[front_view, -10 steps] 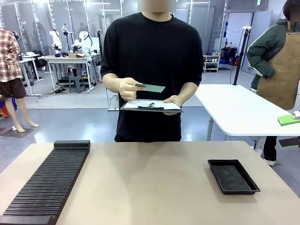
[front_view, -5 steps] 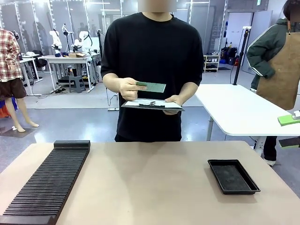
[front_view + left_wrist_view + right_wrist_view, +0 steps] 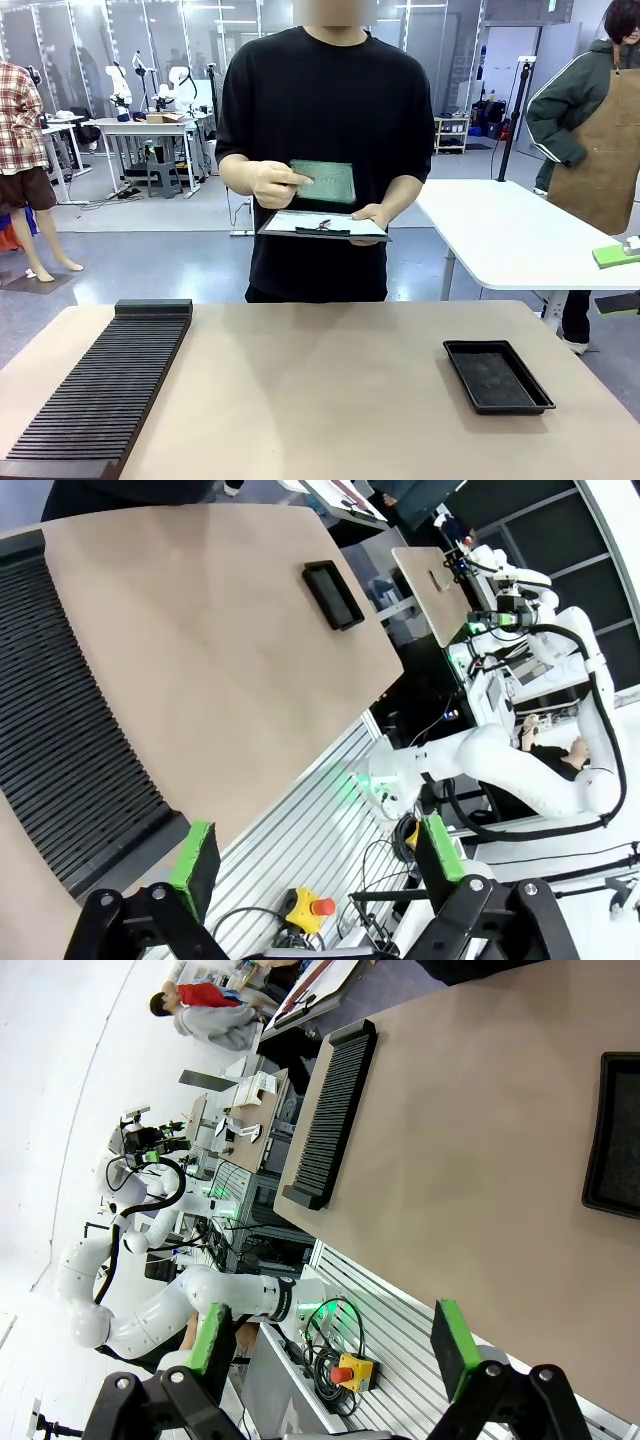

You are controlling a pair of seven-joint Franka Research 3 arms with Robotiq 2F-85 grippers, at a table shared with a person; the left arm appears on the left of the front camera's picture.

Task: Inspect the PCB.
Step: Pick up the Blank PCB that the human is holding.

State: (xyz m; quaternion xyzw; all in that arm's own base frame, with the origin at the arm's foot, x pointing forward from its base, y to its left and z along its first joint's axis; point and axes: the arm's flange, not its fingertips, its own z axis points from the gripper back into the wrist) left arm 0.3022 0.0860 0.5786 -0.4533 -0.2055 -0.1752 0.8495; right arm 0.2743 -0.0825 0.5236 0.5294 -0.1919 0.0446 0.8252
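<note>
standing at the far edge of the tan table [image 3: 320, 400], a person holds the pcb [image 3: 324, 181] at chest height, tilted so its green face looks across the table. the hand on picture left [image 3: 268, 185] is closed on the board's left edge, pinched between thumb and fingers. the other hand [image 3: 372, 214] lies under a dark clipboard [image 3: 322, 224] with white paper on it, fingers curled at its front right corner. the pcb hangs just above the clipboard, apart from it.

on the tabletop a long black slotted rack [image 3: 105, 392] runs along the left side, from the near edge to near the far edge. a shallow black tray [image 3: 497, 375] sits on the right side, close to that edge. the wide middle between them is bare. beyond the right end stands a white table [image 3: 510, 235], and a second person in a brown apron [image 3: 600, 130] beside it.

the wrist views add the robot's side of the table: a ribbed metal base below the near edge, cables, and a yellow box with a red button [image 3: 308, 908]. the left gripper [image 3: 318, 852] hangs off the table past the rack's near end, jaws spread wide with nothing between the green pads. the right gripper [image 3: 330, 1342] hangs likewise off the near edge, jaws wide and holding nothing.
</note>
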